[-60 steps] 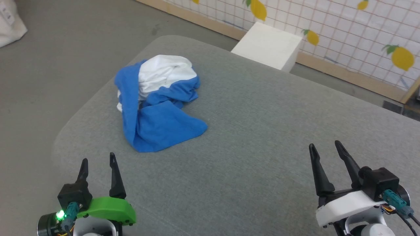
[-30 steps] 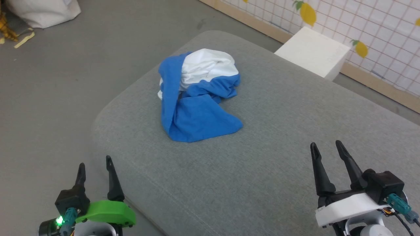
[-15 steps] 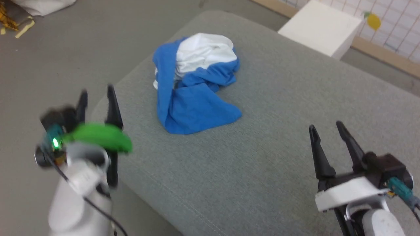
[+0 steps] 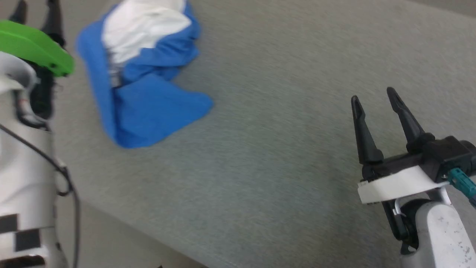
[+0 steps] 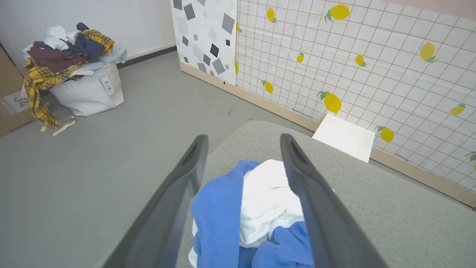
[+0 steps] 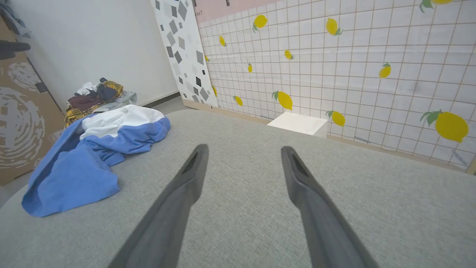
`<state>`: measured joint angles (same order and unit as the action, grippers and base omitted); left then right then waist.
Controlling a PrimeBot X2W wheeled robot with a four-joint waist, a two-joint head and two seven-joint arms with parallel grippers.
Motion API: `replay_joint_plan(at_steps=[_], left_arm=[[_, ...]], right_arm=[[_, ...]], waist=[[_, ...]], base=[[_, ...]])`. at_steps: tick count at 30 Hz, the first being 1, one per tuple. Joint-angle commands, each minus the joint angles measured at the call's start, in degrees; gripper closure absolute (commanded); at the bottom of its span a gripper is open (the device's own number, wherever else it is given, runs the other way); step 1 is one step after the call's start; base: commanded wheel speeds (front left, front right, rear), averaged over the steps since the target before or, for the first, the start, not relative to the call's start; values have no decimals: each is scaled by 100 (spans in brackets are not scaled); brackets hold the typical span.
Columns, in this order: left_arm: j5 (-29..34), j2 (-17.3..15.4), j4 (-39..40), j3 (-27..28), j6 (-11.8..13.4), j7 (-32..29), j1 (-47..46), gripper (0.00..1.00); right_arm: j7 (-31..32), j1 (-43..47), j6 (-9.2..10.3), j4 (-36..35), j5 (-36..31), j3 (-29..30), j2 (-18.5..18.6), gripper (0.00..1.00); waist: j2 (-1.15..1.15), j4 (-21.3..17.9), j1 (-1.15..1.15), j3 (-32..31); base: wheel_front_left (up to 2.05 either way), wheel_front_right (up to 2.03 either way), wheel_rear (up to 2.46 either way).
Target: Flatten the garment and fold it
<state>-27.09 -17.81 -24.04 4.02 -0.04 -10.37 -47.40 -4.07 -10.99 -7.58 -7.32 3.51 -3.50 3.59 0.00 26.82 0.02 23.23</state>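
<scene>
Head view, soft white-and-blue garment (image 4: 141, 93): crumpled in a heap, blue sleeves wrapped over white body, far left on the grey fabric cushion (image 4: 282, 156).
Left dark two-fingered gripper (image 5: 242, 137): jaws wide apart, holding nothing, close by the heap.
Right dark two-fingered gripper (image 4: 372, 93): jaws wide apart, holding nothing, over bare cushion, well apart from the heap.

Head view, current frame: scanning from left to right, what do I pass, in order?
The left end effector, open, at the top left → garment, crumpled → right end effector, open.
</scene>
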Motion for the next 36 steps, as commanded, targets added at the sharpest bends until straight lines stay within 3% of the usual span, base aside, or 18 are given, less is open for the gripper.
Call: replay_joint_plan(at_steps=[1, 8, 19, 20, 22, 24, 31, 36], left_arm=[[-99, -126, -59, 80, -26, -170, -123, 0], [-423, -530, -220, 365, 293, -1385, -216, 0], [-650, -472, -165, 453, 1120, -2870, 382, 0], [-666, -463, -116, 447, 1149, -2959, 443, 51], [-669, -514, 35, 412, 1098, -3056, 565, 100], [-577, -625, 219, 410, 1024, -2857, 645, 100], [314, -1187, 603, 291, 774, -1006, 607, 100], [779, -1447, 747, 27, 552, -68, 322, 100]], right_arm=[[-42, -113, 9, -27, 30, -11, 16, 0], [-70, -266, 9, -155, 84, -10, 36, 0], [-156, -321, 9, -25, 157, -52, 25, 0], [-169, -324, 9, -2, 165, -59, 22, 0], [-202, -324, 9, 65, 183, -72, 15, 0], [-249, -311, 9, 144, 196, -90, 4, 0], [-451, -134, 9, 559, 347, -100, -44, 0], [-582, 78, 9, 790, 460, -28, -65, 0]], waist=[[0, -1201, -2, 1155], [0, -1617, -2, 1568], [0, -1811, -2, 1584], [0, -1813, -2, 1537], [0, -1817, -2, 1403], [0, -1820, -2, 1212], [0, -1886, -2, 179], [0, -2083, -2, -675]], base=[[0, 0, 0], [0, 0, 0], [0, 0, 0], [0, 0, 0], [0, 0, 0], [0, 0, 0], [0, 0, 0], [0, 0, 0]])
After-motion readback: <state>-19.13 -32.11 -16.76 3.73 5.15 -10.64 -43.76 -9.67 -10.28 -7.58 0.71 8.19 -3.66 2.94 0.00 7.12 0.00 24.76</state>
